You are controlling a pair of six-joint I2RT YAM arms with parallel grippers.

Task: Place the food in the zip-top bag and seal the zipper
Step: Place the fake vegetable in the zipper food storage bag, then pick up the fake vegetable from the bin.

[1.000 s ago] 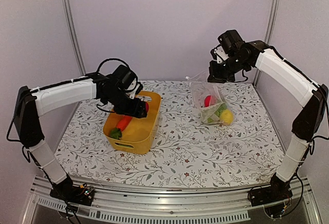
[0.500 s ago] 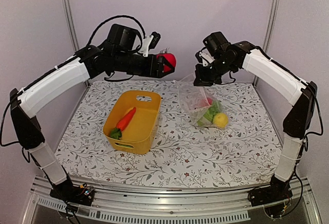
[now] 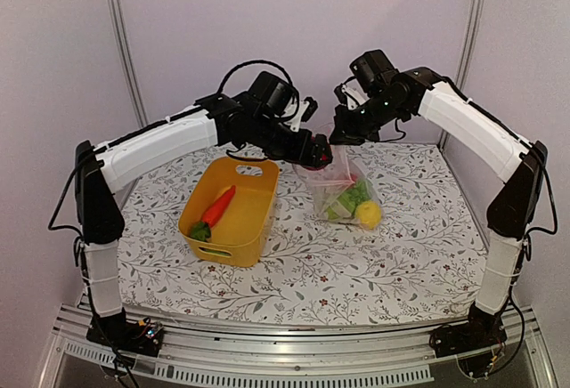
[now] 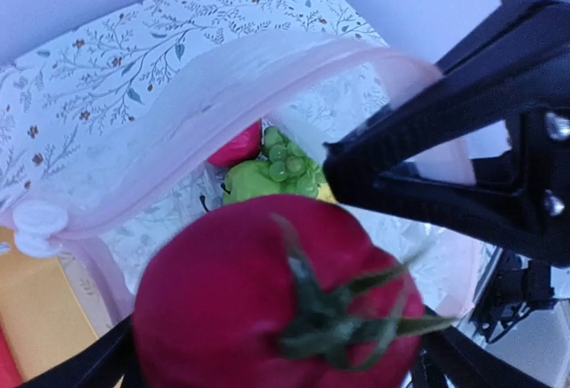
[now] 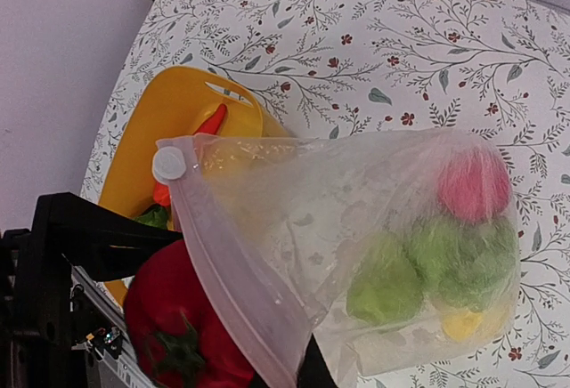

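Observation:
My left gripper is opening and letting go of a red tomato right at the open mouth of the zip-top bag. My right gripper is shut on the bag's upper edge and holds the mouth up, the bag hanging to the table. The pinkish zipper arches over the opening, with its white slider at one end. Inside the bag lie a red piece, green pieces, a grape bunch and a yellow piece. An orange carrot lies in the basket.
The yellow basket stands on the flowered table left of the bag, with a dark green piece beside the carrot. White walls and metal posts close in the back and sides.
My left arm lifted the tomato out of the basket and swung it right and down to the bag's mouth. My right gripper shifted the bag a little left.

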